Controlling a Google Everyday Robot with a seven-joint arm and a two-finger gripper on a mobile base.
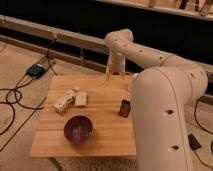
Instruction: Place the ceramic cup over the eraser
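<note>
Wooden worktop (102, 131): tool (114, 76) hangs spread behind the eraser (125, 107) (nothing gripped); bulky forearm (165, 110) could topple that eraser.

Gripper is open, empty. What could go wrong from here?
The gripper hangs over the far edge of the table, and the ceramic cup is not clearly visible: the arm hides part of it, so a grasp may go blind. The eraser sits close beside that arm; a swing could knock it.
</note>
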